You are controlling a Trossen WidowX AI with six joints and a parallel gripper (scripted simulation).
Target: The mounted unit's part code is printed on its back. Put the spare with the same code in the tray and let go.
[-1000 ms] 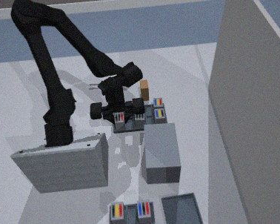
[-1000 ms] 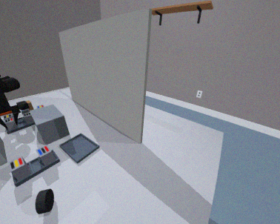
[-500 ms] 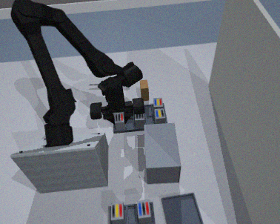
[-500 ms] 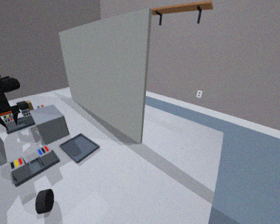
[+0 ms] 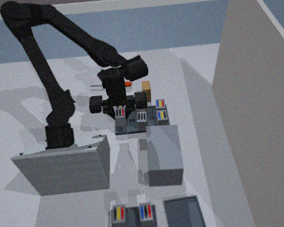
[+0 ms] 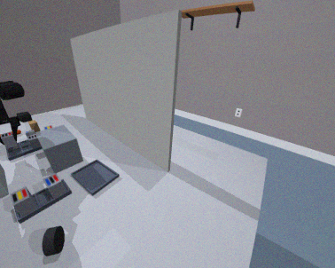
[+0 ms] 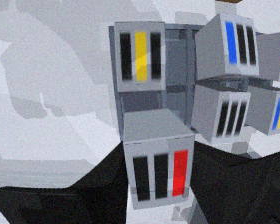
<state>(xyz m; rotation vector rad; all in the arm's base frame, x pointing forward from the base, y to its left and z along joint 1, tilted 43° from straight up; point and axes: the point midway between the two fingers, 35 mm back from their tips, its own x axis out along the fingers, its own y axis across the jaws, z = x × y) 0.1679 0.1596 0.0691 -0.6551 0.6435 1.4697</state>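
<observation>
My gripper (image 5: pixel 120 116) (image 6: pixel 8 140) (image 7: pixel 149 143) is shut on a grey spare with black, black and red stripes (image 5: pixel 120 111) (image 7: pixel 159 172). It holds the spare upright, raised above the back rack (image 5: pixel 131 131) (image 6: pixel 25 153) (image 7: pixel 116 107). Still in that rack are spares striped black-yellow-black (image 7: pixel 141 57), blue-black-black (image 7: pixel 239 45), all black (image 5: pixel 141 116) (image 7: pixel 232 116) and blue-yellow-black (image 7: pixel 277 111), and another (image 5: pixel 160 104) partly cut off in the wrist view. The dark tray (image 5: pixel 183 215) (image 6: pixel 96 177) is empty. I cannot make out the mounted unit's back code.
A grey box (image 5: pixel 164 150) (image 6: pixel 62 151) stands between back rack and tray. A larger grey block (image 5: pixel 71 171) stands under the arm base. The front rack (image 6: pixel 44 207) holds two striped spares. A tall panel (image 5: pixel 250 98) (image 6: pixel 127 93) stands right. A tan block (image 5: pixel 146 90) is behind.
</observation>
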